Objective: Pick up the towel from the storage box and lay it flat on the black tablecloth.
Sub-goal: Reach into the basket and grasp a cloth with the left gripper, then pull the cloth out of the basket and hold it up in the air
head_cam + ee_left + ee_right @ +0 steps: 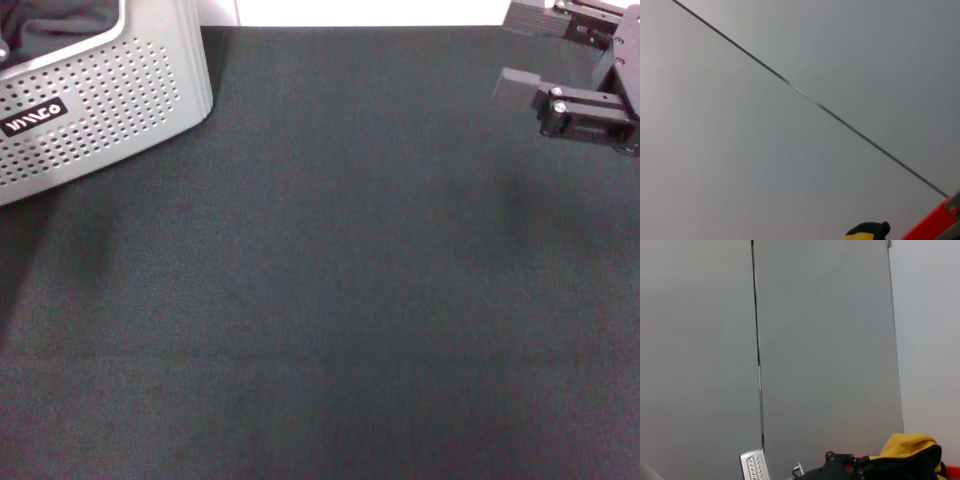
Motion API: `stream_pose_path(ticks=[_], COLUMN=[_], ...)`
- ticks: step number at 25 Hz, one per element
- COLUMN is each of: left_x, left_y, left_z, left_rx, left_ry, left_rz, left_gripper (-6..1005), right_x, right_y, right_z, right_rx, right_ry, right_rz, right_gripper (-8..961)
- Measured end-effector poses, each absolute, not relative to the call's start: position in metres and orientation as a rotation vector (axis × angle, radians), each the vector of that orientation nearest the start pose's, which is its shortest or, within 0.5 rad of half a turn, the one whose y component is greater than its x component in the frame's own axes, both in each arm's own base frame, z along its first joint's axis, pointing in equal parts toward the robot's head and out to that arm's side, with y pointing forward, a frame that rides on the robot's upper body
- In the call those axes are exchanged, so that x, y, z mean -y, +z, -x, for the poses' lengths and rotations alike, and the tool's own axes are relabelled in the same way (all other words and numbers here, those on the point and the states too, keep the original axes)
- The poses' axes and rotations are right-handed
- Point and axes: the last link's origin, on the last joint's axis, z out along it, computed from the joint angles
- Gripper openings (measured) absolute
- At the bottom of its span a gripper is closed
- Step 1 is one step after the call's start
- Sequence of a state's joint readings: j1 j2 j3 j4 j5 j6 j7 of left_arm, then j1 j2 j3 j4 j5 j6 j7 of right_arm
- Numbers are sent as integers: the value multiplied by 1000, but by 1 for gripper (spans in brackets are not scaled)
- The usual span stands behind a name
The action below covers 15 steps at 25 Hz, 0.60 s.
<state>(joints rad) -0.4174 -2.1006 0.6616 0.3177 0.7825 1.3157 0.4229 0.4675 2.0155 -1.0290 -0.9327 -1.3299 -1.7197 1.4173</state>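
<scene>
The storage box (95, 105), silver-grey and perforated with a black label, stands at the far left of the black tablecloth (330, 300). Dark folded fabric (60, 25) lies inside it; I cannot tell whether it is the towel. My right gripper (515, 52) hovers open and empty over the cloth's far right corner. The right wrist view shows the box's corner (753, 466), a black arm part (832, 467) that may be my left gripper, and yellow and dark fabric (910, 452) beside it. The left wrist view shows a scrap of yellow and black fabric (866, 233).
A white strip (370, 10) runs along the tablecloth's far edge. Both wrist views face a plain grey panelled wall (825, 340) with thin seams. A red part (935, 222) shows at the corner of the left wrist view.
</scene>
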Motion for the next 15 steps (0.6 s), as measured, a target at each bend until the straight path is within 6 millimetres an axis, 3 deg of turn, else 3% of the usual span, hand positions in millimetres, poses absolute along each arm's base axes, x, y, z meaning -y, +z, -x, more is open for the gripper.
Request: stream_pose_path(ticks=[4,10,15], left_x=[-344,-349,-347], left_y=[69,64,60], left_z=[322,317,314], left_rx=[-298,-308,-269], left_ry=[-174,-186,-258], left_rz=[1430,1450,1466], left_gripper=[136,141,86], right_x=[-327,-324,-322], right_y=[66,65,66], right_z=[-166,-166,-167], right_rx=[-73,-70,-69], right_ry=[1275,1285,1293], right_rz=[2668,2678,2676], right_gripper=[740,740,740])
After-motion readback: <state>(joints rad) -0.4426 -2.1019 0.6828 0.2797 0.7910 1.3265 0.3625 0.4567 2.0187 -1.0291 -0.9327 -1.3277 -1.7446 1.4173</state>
